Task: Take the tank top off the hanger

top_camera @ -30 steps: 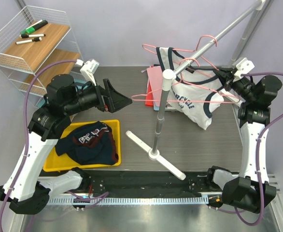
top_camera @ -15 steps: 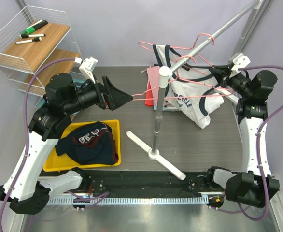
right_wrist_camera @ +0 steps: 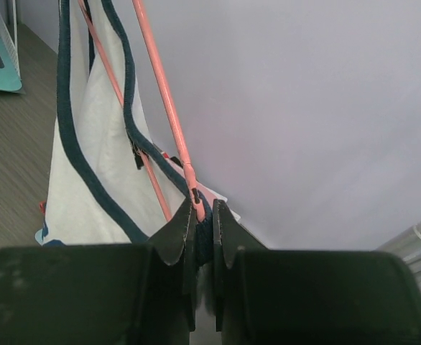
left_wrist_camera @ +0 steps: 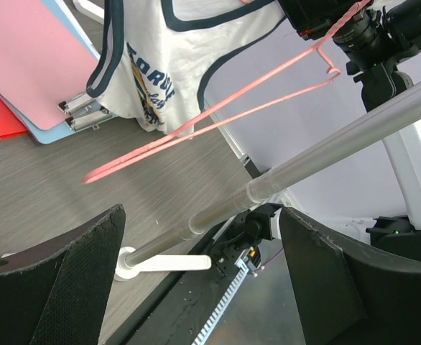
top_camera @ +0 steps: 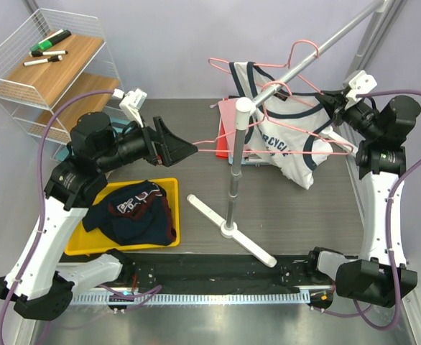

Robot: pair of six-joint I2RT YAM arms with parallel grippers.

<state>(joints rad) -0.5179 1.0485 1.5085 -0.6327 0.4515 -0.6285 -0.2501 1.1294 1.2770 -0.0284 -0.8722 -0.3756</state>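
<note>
Two arms raised, top view: left gripper (top_camera: 184, 149) spread wide, empty, just beside left tip of pink hanger (top_camera: 268, 149). Tank top (top_camera: 293, 140) on hanger, under slanted rail (top_camera: 332, 47). Right gripper (top_camera: 334, 109) at garment's right shoulder.
Left wrist view: fingers far apart, nothing between; hanger tip blurred.
Right wrist view: fingers pinched almost together on tank top's navy trim, hanger wire touching tips.
</note>
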